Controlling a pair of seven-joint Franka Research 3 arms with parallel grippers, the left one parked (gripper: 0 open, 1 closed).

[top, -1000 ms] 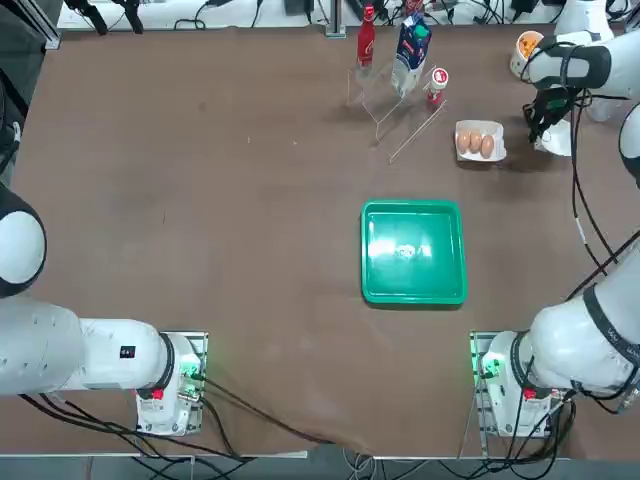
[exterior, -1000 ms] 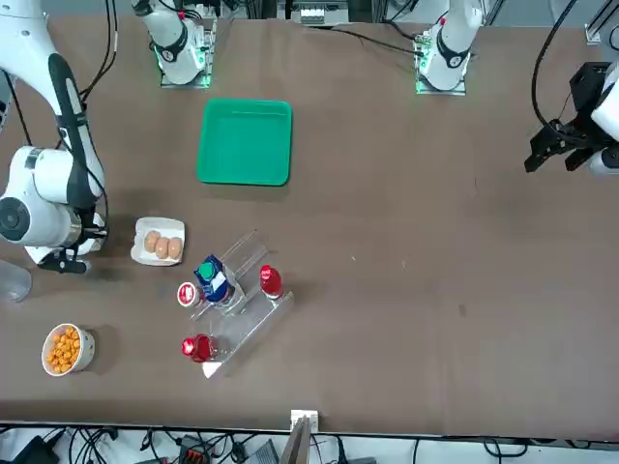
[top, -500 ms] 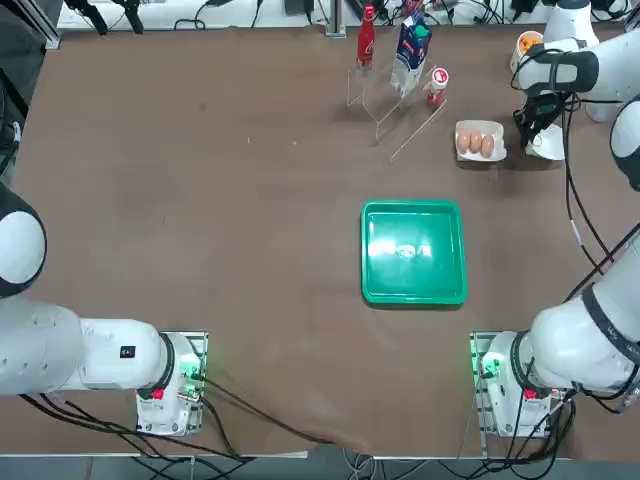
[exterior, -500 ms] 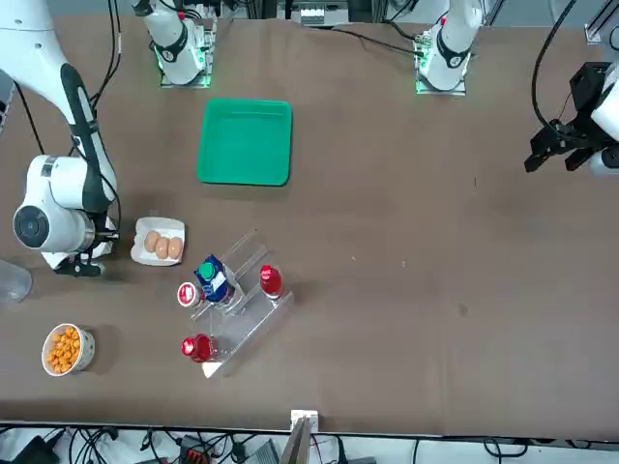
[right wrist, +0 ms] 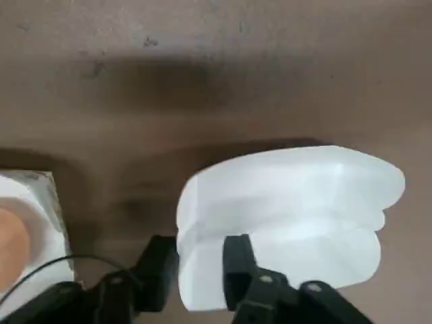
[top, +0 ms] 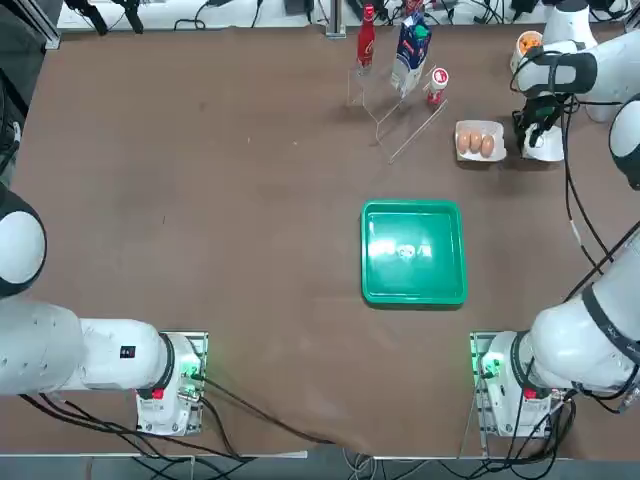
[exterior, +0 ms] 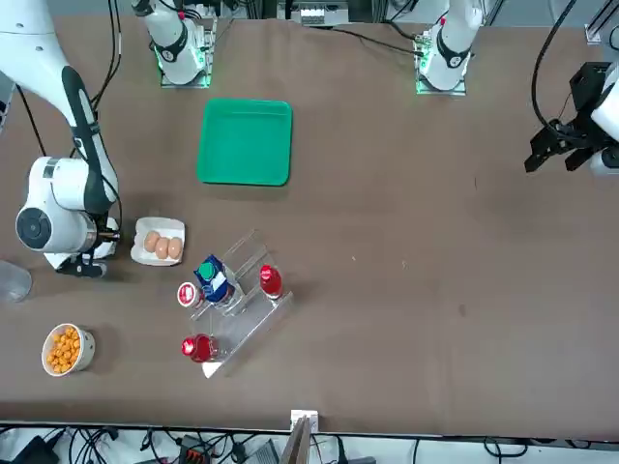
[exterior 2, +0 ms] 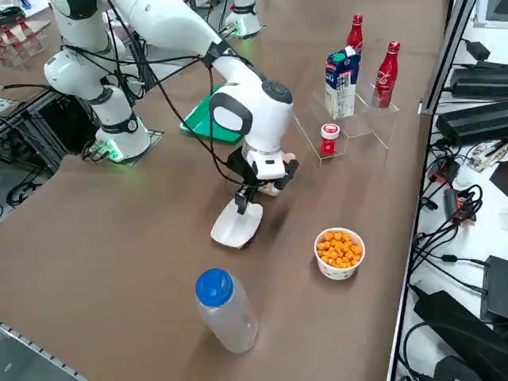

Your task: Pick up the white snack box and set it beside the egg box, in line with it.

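Snack box (top: pixel 546 146) just right of the egg box (top: pixel 480 141), under the right gripper (right wrist: pixel 201 251).
Left to right in the top view: the rack (exterior 2: pixel 361 121) is left of and beyond the egg box; the green tray (top: pixel 413 252) is left of it, nearer the arm bases. The egg box holds three eggs (top: pixel 475 143). Right of it, the gripper's fingers stand partway apart at the snack box's edge, clamped on nothing. The cup (exterior 2: pixel 339 252) is right of and beyond the egg box.

Green tray (top: pixel 414 275): lies flat on the table (top: pixel 250 250). Snack-filled cup (exterior 2: pixel 339 266): stands near the blue-capped bottle (exterior 2: pixel 228 313). Clear rack (exterior: pixel 250 317): holds red bottles (exterior 2: pixel 386 75) and a carton (exterior 2: pixel 341 86).
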